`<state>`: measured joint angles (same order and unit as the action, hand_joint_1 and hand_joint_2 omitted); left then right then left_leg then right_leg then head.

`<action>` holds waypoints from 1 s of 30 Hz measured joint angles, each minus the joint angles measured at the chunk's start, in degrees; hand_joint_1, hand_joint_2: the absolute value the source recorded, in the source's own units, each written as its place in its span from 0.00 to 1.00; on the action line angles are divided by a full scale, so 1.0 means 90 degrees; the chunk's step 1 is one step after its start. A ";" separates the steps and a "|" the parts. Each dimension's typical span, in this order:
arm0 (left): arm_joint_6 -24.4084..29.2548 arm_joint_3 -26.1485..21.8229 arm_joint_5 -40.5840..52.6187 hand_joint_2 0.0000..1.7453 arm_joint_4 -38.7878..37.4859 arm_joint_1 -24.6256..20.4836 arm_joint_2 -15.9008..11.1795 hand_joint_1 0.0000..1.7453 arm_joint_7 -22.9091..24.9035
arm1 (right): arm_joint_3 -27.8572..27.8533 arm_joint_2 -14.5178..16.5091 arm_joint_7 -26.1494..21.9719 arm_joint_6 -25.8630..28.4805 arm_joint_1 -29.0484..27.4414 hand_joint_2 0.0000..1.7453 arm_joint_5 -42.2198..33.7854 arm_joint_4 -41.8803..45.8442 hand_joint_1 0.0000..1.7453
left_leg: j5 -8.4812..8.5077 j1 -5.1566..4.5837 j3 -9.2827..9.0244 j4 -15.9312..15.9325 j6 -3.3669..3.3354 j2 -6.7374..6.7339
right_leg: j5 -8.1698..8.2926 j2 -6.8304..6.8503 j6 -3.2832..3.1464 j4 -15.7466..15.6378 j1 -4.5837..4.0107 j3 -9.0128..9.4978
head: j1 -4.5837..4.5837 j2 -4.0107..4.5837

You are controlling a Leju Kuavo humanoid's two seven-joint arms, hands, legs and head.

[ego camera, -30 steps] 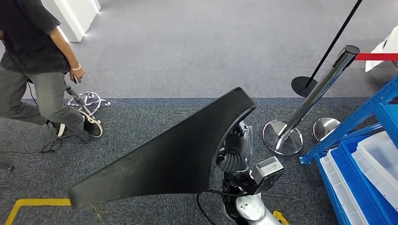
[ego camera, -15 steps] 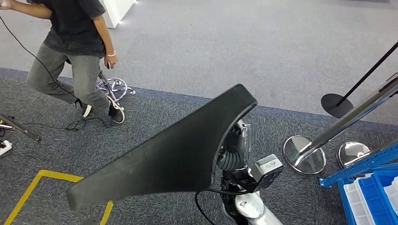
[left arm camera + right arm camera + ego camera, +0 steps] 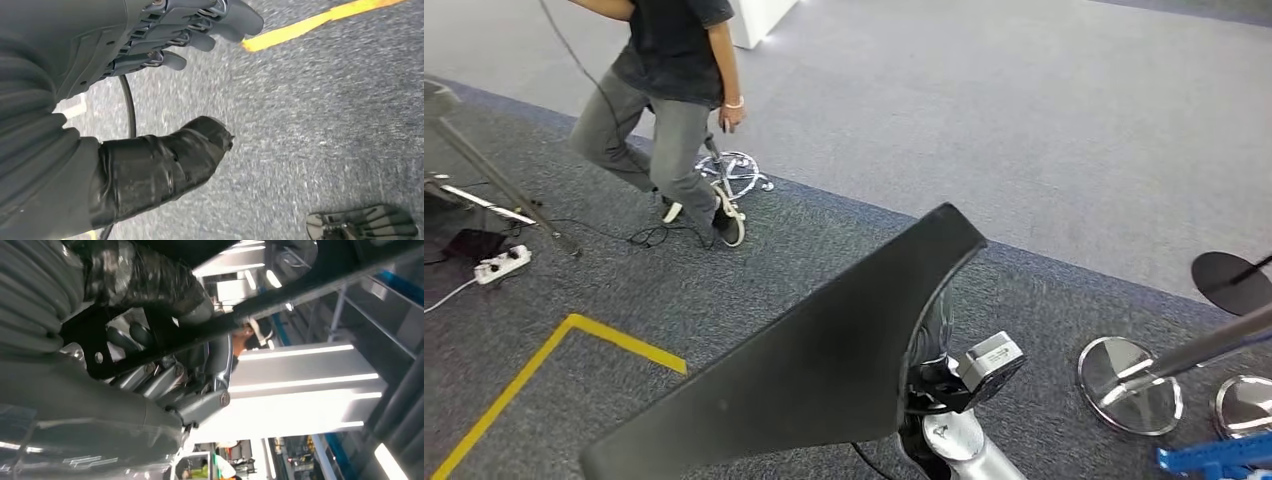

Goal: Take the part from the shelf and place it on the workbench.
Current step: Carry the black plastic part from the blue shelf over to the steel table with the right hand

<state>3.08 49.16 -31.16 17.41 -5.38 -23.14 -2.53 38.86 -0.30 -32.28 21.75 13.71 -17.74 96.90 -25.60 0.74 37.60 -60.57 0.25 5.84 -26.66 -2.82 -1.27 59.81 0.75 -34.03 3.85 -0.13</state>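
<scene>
The part (image 3: 824, 360) is a large, flat, curved black panel, and it fills the lower middle of the head view, raised over the carpet. My right hand (image 3: 165, 375) grips its edge from underneath, with the tape-wrapped thumb (image 3: 150, 280) on one side of a black rib (image 3: 300, 287) and the fingers on the other. My right arm (image 3: 954, 440) rises behind the panel. My left hand (image 3: 100, 55) hangs over the grey carpet and holds nothing, its fingers apart from the taped thumb (image 3: 165, 170).
A person (image 3: 669, 110) sits at the upper left on a stool with a chrome base (image 3: 734, 175). A yellow floor line (image 3: 544, 370) and a power strip (image 3: 499, 262) lie at the left. Chrome stanchion bases (image 3: 1129, 385) and a blue shelf corner (image 3: 1214, 455) sit at the right.
The camera has turned left, so the whole scene slid right: the blue shelf is almost out of frame and the yellow line has come in. The part stays in my right hand.
</scene>
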 joint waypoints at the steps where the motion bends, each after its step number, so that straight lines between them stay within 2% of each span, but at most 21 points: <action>1: -0.0004 0.0001 0.0026 1.00 0.0001 -0.0013 0.0006 0.00 -0.0007 | 0.0000 0.0021 -0.0013 0.0011 0.0004 1.00 0.0019 -0.0012 0.98 | -0.0118 -0.0010 0.0119 -0.0240 0.0023 -0.0226 | 0.0001 0.0097 -0.0031 -0.0031 -0.0005 0.0033 | 0.0016 0.0000; 2: -0.0008 0.0002 0.0056 1.00 0.0001 -0.0033 0.0011 0.00 -0.0019 | 0.0000 0.0032 -0.0021 0.0027 0.0001 1.00 0.0032 -0.0020 0.98 | -0.0276 -0.0018 0.0300 -0.0594 0.0047 -0.0420 | -0.0010 0.0196 -0.0055 -0.0043 -0.0022 0.0055 | 0.0033 0.0000; 3: -0.0010 0.0004 0.0084 1.00 0.0001 -0.0046 0.0016 0.00 -0.0033 | 0.0000 0.0035 -0.0024 0.0043 -0.0004 1.00 0.0039 -0.0029 0.98 | -0.0436 -0.0009 0.0519 -0.0996 0.0067 -0.0521 | -0.0024 0.0297 -0.0076 -0.0046 -0.0039 0.0066 | 0.0038 0.0000; 5: -0.0015 0.0008 0.0119 1.00 0.0001 -0.0036 0.0033 0.00 -0.0056 | 0.0000 0.0036 -0.0020 0.0075 -0.0019 1.00 0.0040 -0.0051 0.98 | -0.0537 0.0007 0.0807 -0.1487 0.0089 -0.0588 | -0.0057 0.0489 -0.0094 -0.0045 -0.0064 0.0079 | 0.0041 0.0000; 6: -0.0017 0.0009 0.0127 1.00 0.0001 -0.0022 0.0039 0.00 -0.0063 | 0.0000 0.0036 -0.0018 0.0086 -0.0024 1.00 0.0040 -0.0059 0.98 | -0.0428 0.0011 0.0777 -0.1403 0.0089 -0.0606 | -0.0074 0.0574 -0.0093 -0.0045 -0.0072 0.0092 | 0.0039 0.0000; 7: -0.0018 0.0010 0.0128 1.00 0.0001 -0.0011 0.0042 0.00 -0.0067 | 0.0000 0.0037 -0.0017 0.0094 -0.0025 1.00 0.0041 -0.0063 0.98 | -0.0237 0.0011 0.0617 -0.1092 0.0079 -0.0653 | -0.0093 0.0653 -0.0088 -0.0045 -0.0078 0.0113 | 0.0041 0.0000; 9: -0.0019 0.0011 0.0128 1.00 0.0001 -0.0013 0.0039 0.00 -0.0069 | 0.0000 0.0040 -0.0017 0.0095 -0.0023 1.00 0.0045 -0.0064 0.98 | 0.0086 -0.0041 0.0162 -0.0247 0.0022 -0.0925 | -0.0142 0.0795 -0.0052 -0.0045 -0.0104 0.0170 | 0.0039 0.0000; 11: -0.0019 0.0012 0.0128 1.00 0.0001 -0.0031 0.0038 0.00 -0.0072 | 0.0000 0.0041 -0.0017 0.0095 -0.0021 1.00 0.0049 -0.0066 0.98 | 0.0150 -0.0119 -0.0063 0.0174 -0.0067 -0.1100 | -0.0191 0.0915 0.0009 -0.0053 -0.0132 0.0216 | 0.0035 0.0000; 13: -0.0019 0.0012 0.0127 1.00 0.0001 -0.0025 0.0027 0.00 -0.0076 | 0.0000 0.0042 -0.0016 0.0094 -0.0019 1.00 0.0050 -0.0067 0.98 | 0.0130 -0.0141 -0.0091 0.0220 -0.0145 -0.0979 | -0.0235 0.1019 0.0080 -0.0073 -0.0136 0.0268 | 0.0033 0.0000; 15: -0.0018 0.0013 0.0126 1.00 0.0000 -0.0007 0.0015 0.00 -0.0075 | 0.0000 0.0043 -0.0017 0.0093 -0.0014 1.00 0.0053 -0.0067 0.98 | 0.0141 -0.0110 -0.0164 0.0289 -0.0214 -0.0835 | -0.0344 0.0858 0.0147 0.0055 -0.0116 0.0268 | 0.0021 0.0000; 16: -0.0018 0.0013 0.0126 1.00 0.0000 -0.0014 0.0012 0.00 -0.0074 | -0.0001 0.0043 -0.0018 0.0093 -0.0013 1.00 0.0054 -0.0067 0.98 | 0.0150 -0.0089 -0.0204 0.0322 -0.0257 -0.0769 | -0.0474 0.0697 0.0170 0.0288 -0.0101 0.0173 | 0.0012 0.0000; 18: -0.0017 0.0014 0.0126 1.00 0.0000 -0.0042 0.0011 0.00 -0.0073 | -0.0002 0.0039 -0.0020 0.0097 -0.0028 1.00 0.0055 -0.0081 0.98 | 0.0147 -0.0081 -0.0226 0.0332 -0.0315 -0.0623 | -0.0820 0.0420 0.0181 0.1072 -0.0075 -0.0243 | -0.0003 0.0000; 20: -0.0021 0.0015 0.0124 1.00 0.0001 -0.0054 0.0019 0.00 -0.0072 | -0.0002 0.0036 -0.0016 0.0104 -0.0054 1.00 0.0055 -0.0104 0.98 | 0.0138 -0.0081 -0.0230 0.0324 -0.0328 -0.0448 | -0.0944 0.0352 0.0192 0.1668 -0.0070 -0.0633 | -0.0009 0.0000; 21: -0.0022 0.0016 0.0119 1.00 0.0001 -0.0049 0.0022 0.00 -0.0069 | -0.0002 0.0036 -0.0015 0.0113 -0.0060 1.00 0.0058 -0.0112 0.98 | 0.0129 -0.0078 -0.0237 0.0312 -0.0321 -0.0355 | -0.0816 0.0338 0.0192 0.1639 -0.0067 -0.0680 | -0.0010 0.0000; 22: -0.0024 0.0016 0.0113 1.00 0.0001 -0.0043 0.0024 0.00 -0.0066 | -0.0002 0.0037 -0.0013 0.0124 -0.0061 1.00 0.0064 -0.0116 0.98 | 0.0115 -0.0073 -0.0244 0.0294 -0.0306 -0.0262 | -0.0584 0.0308 0.0187 0.1382 -0.0061 -0.0610 | -0.0010 0.0000; 23: -0.0024 0.0017 0.0109 1.00 0.0001 -0.0040 0.0025 0.00 -0.0063 | -0.0002 0.0037 -0.0012 0.0145 -0.0060 1.00 0.0073 -0.0117 0.98 | 0.0094 -0.0067 -0.0247 0.0266 -0.0284 -0.0171 | -0.0310 0.0214 0.0179 0.0963 -0.0047 -0.0460 | -0.0012 0.0000; 25: -0.0024 0.0017 0.0123 1.00 0.0001 -0.0050 0.0024 0.00 -0.0064 | -0.0002 0.0039 -0.0005 0.0217 -0.0059 1.00 0.0102 -0.0119 0.98 | 0.0054 -0.0068 -0.0208 0.0194 -0.0222 -0.0007 | -0.0008 -0.0072 0.0158 0.0265 -0.0006 -0.0183 | -0.0007 0.0000; 26: -0.0023 0.0018 0.0138 1.00 0.0001 -0.0054 0.0022 0.00 -0.0069 | -0.0002 0.0039 0.0001 0.0268 -0.0061 1.00 0.0118 -0.0119 0.98 | 0.0046 -0.0059 -0.0177 0.0171 -0.0187 0.0067 | 0.0020 -0.0164 0.0145 0.0103 -0.0002 -0.0115 | -0.0008 0.0000; 28: -0.0018 0.0030 0.0180 1.00 0.0000 -0.0035 0.0010 0.00 -0.0077 | -0.0004 0.0038 0.0034 0.0345 -0.0061 1.00 0.0137 -0.0116 0.98 | 0.0061 -0.0023 -0.0136 0.0182 -0.0105 0.0206 | 0.0008 -0.0100 0.0087 0.0049 -0.0021 -0.0074 | -0.0013 0.0000; 29: -0.0015 0.0044 0.0198 1.00 0.0000 -0.0011 -0.0003 0.00 -0.0082 | -0.0004 0.0038 0.0058 0.0365 -0.0059 1.00 0.0137 -0.0110 0.98 | 0.0060 -0.0005 -0.0128 0.0180 -0.0071 0.0200 | 0.0021 -0.0023 0.0045 0.0011 -0.0026 -0.0048 | -0.0016 0.0000; 30: -0.0011 0.0059 0.0211 1.00 0.0001 0.0006 -0.0016 0.00 -0.0089 | -0.0005 0.0039 0.0081 0.0375 -0.0057 1.00 0.0132 -0.0103 0.98 | 0.0024 -0.0009 -0.0104 0.0129 -0.0040 0.0087 | 0.0036 0.0049 0.0003 -0.0035 -0.0021 -0.0011 | -0.0007 0.0000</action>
<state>2.98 49.69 -29.26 17.43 -5.33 -23.28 -3.33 38.82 0.05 -31.56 25.12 13.20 -16.55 95.97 -25.38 0.66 36.67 -59.40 -0.11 6.62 -26.34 -2.38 -1.24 59.49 0.56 -34.13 3.79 -0.13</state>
